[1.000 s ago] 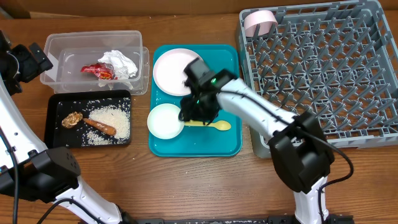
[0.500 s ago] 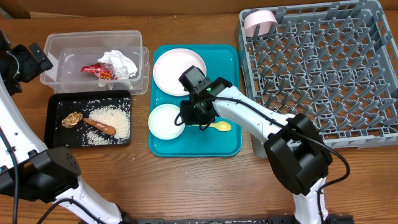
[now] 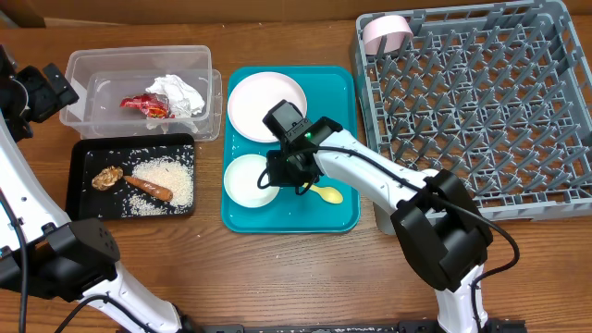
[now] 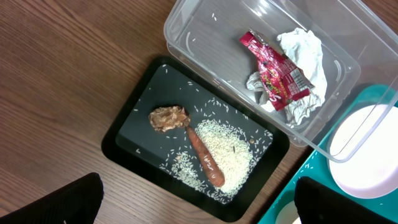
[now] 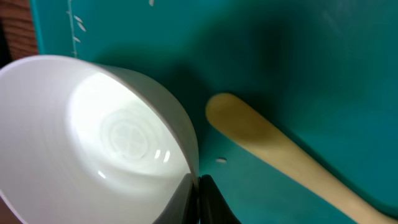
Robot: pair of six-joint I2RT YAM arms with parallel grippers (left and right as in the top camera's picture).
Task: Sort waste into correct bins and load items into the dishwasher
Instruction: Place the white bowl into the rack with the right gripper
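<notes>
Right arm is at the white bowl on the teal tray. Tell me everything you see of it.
The round white bowl looks glossy, smooth and empty, faint rings in its bottom. It sits open side up on the bright teal tray, below the white round plate in the overhead view. The pale yellow plastic spoon lies close by its right side. The right gripper has fingers at its right rim; they clamp it.
</notes>
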